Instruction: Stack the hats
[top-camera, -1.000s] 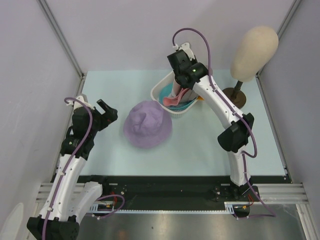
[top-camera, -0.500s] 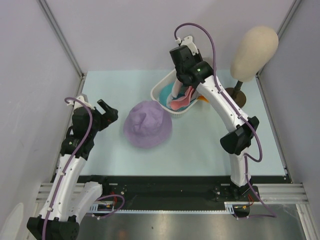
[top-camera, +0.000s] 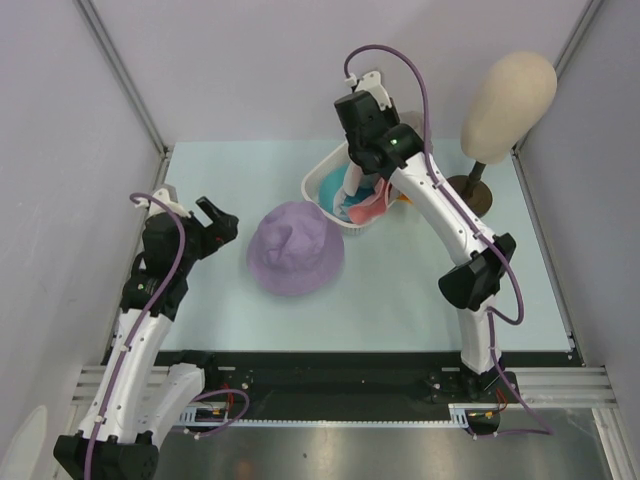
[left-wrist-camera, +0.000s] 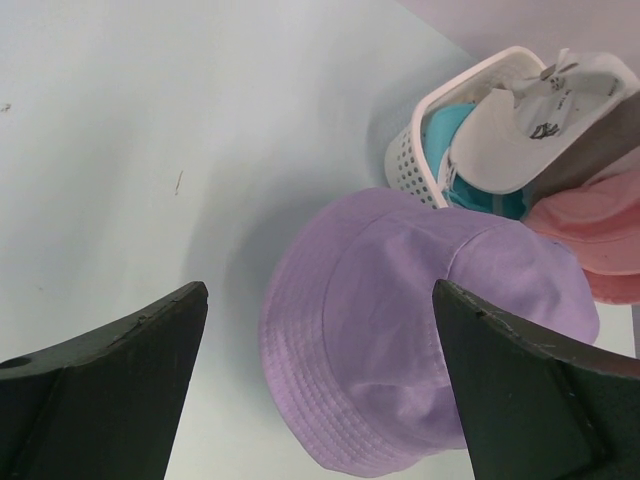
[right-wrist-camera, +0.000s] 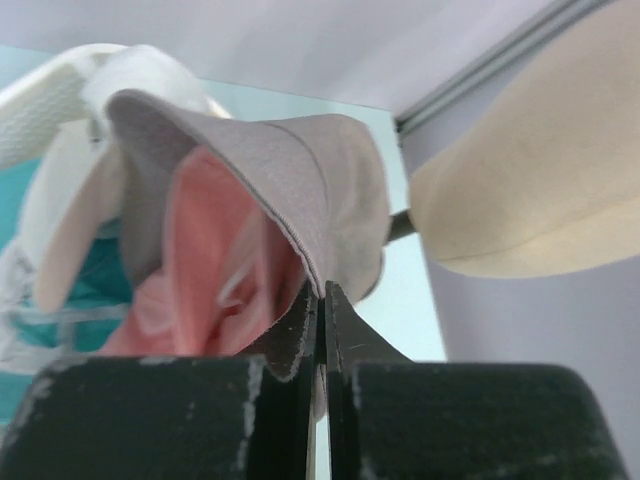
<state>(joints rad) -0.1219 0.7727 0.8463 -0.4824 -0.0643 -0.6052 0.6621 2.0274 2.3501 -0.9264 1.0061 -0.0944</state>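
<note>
— Looking down from above, what crowds the table?
— One beige egg-shaped mannequin head (top-camera: 508, 100) on its stand, far right. One white perforated plastic basket (top-camera: 312, 180) sits just beside one soft lavender fabric bucket hat (top-camera: 295, 250) lying mid-table. The right gripper (top-camera: 354, 172) hangs over the basket; the left gripper (top-camera: 215, 222) gapes, near the hat's left.
— Left wrist?
— Lavender crown dented. One teal bucket hat (left-wrist-camera: 450, 125) inside the basket, one pink bucket hat (left-wrist-camera: 590, 220) at its rim, one white baseball cap (left-wrist-camera: 520, 120) above them.
— Right wrist?
— Jaws pinched on a grey bucket hat's brim.

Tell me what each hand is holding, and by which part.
The right hand is shut on the grey bucket hat, pinching the edge of its brim. The left hand is open and holds nothing.
</note>
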